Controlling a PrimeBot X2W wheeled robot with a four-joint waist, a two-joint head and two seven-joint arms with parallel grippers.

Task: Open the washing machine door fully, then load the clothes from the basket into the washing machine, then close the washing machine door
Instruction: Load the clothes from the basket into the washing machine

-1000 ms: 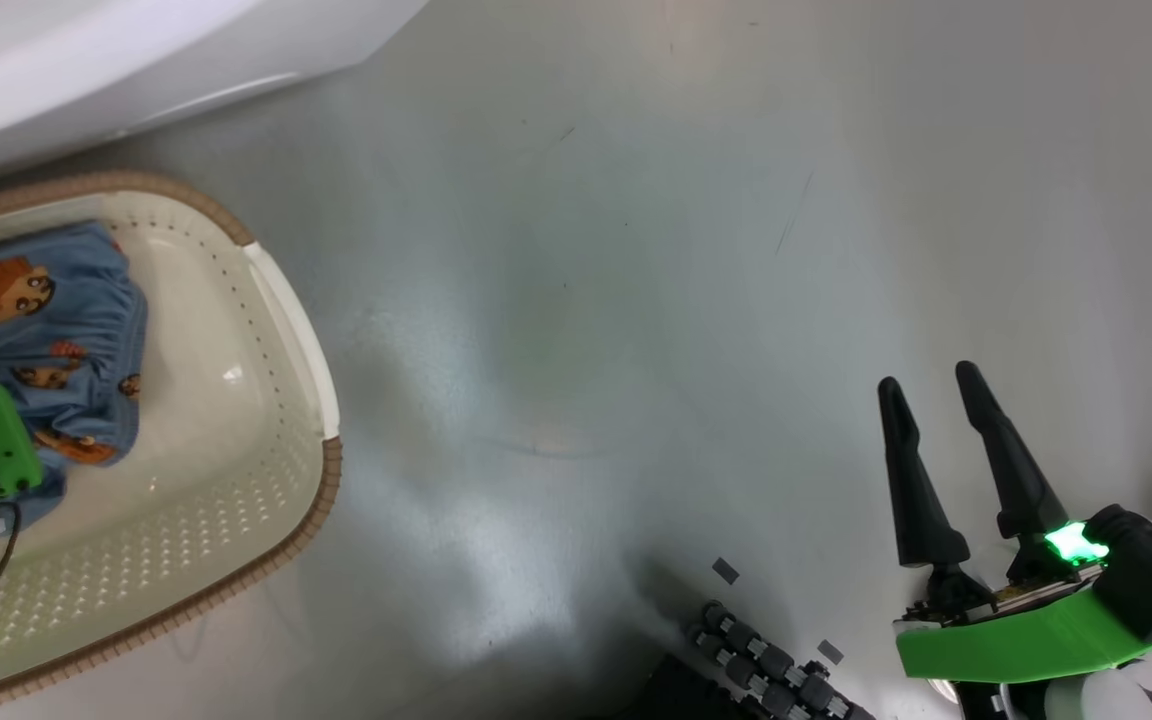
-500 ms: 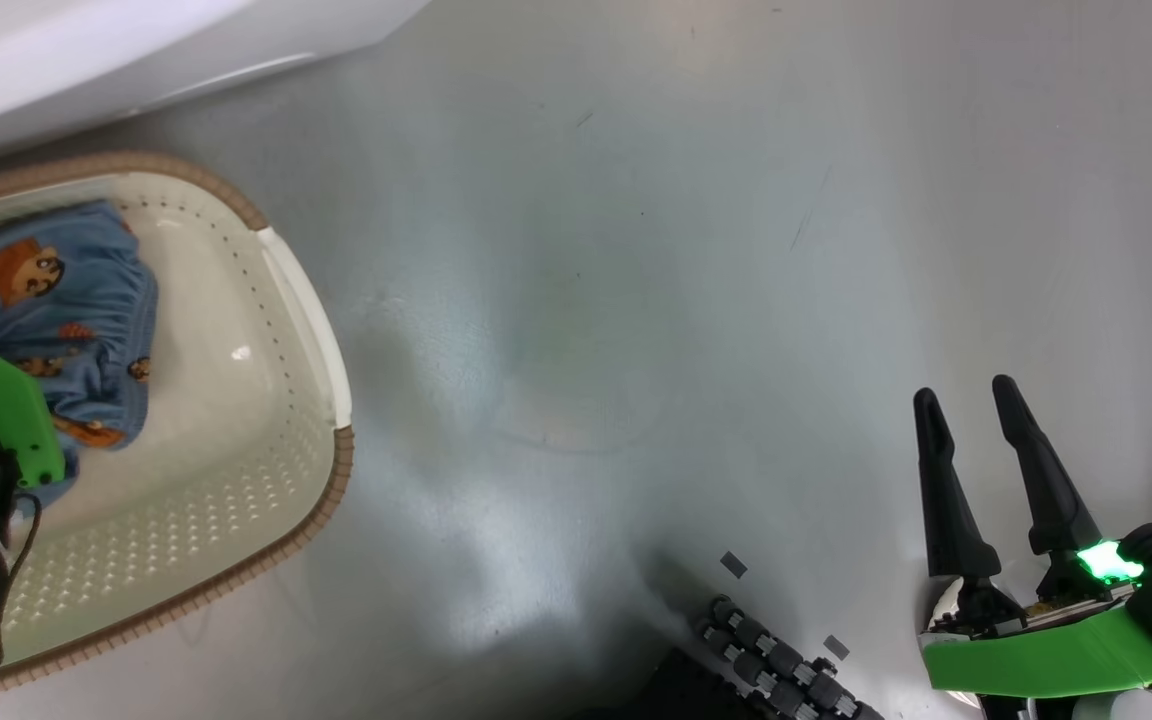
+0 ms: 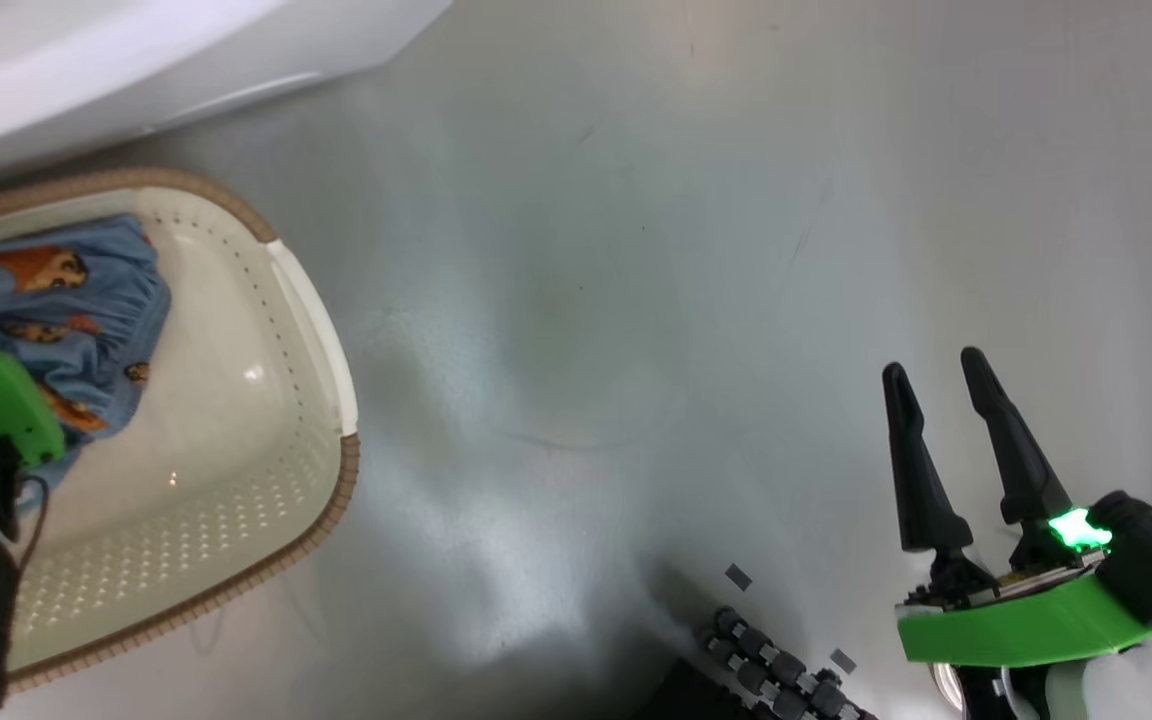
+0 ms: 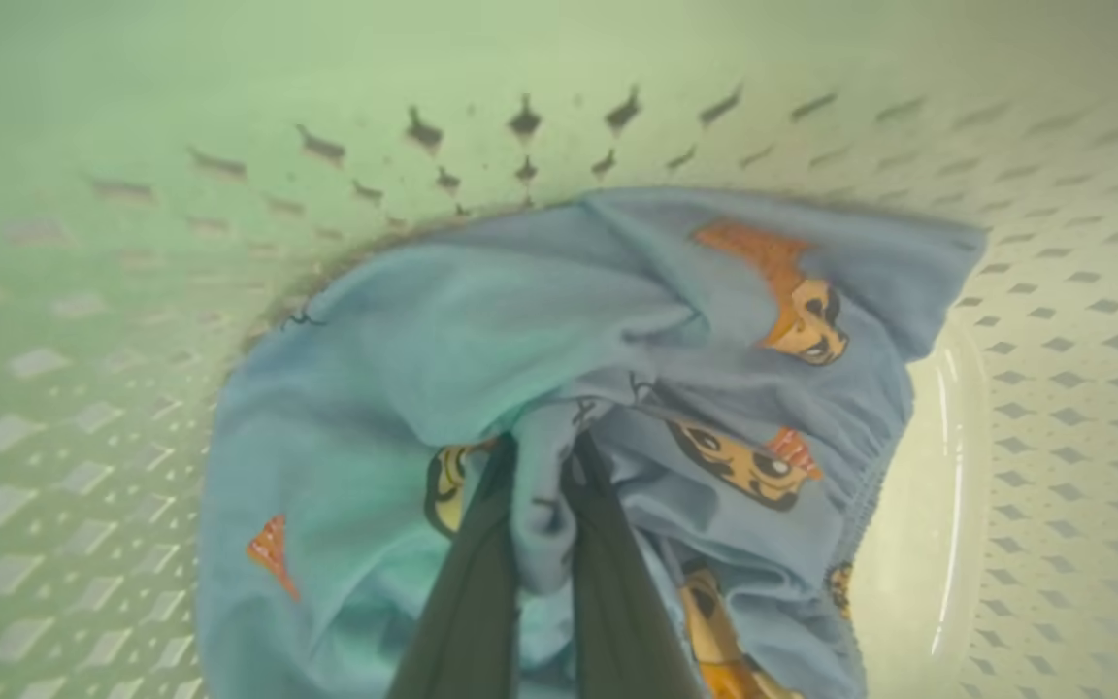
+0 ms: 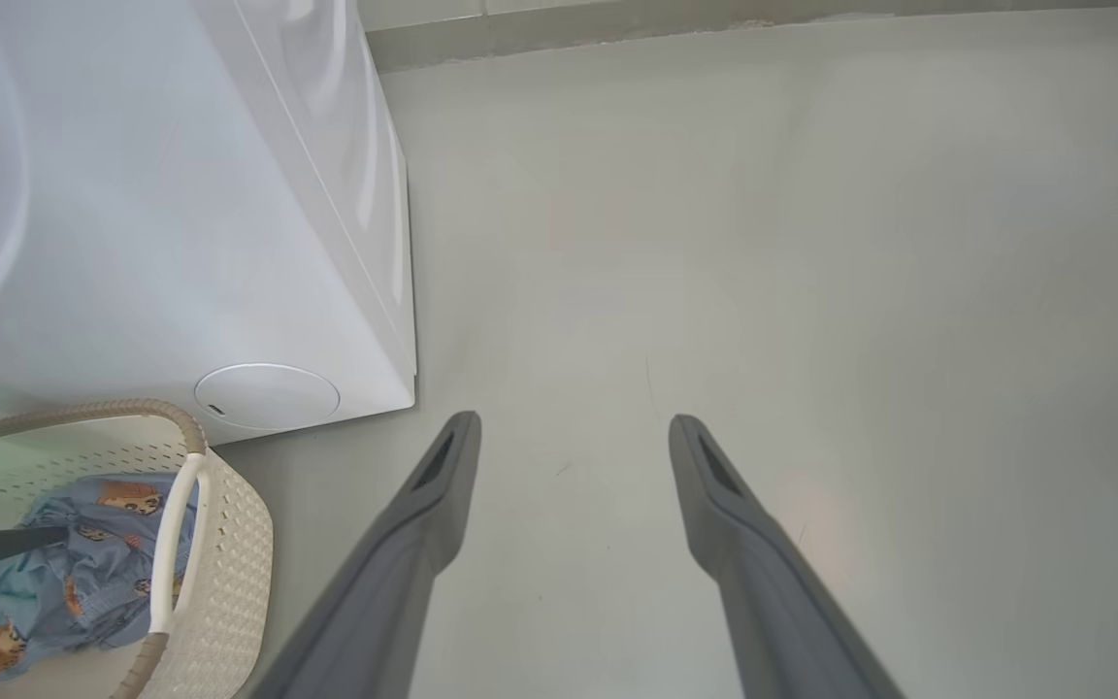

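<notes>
Grey glossy floor (image 3: 636,250), white washing machine (image 5: 180,194), cream basket (image 3: 236,440) holding blue clothes (image 3: 86,310)

left tool (image 4: 542,456) pinching the clothes (image 4: 404,340), inside the basket (image 4: 1054,340)

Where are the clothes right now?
The clothes lie in the basket at the head view's left, beside the washing machine, a fold pinched by the left gripper.
</notes>
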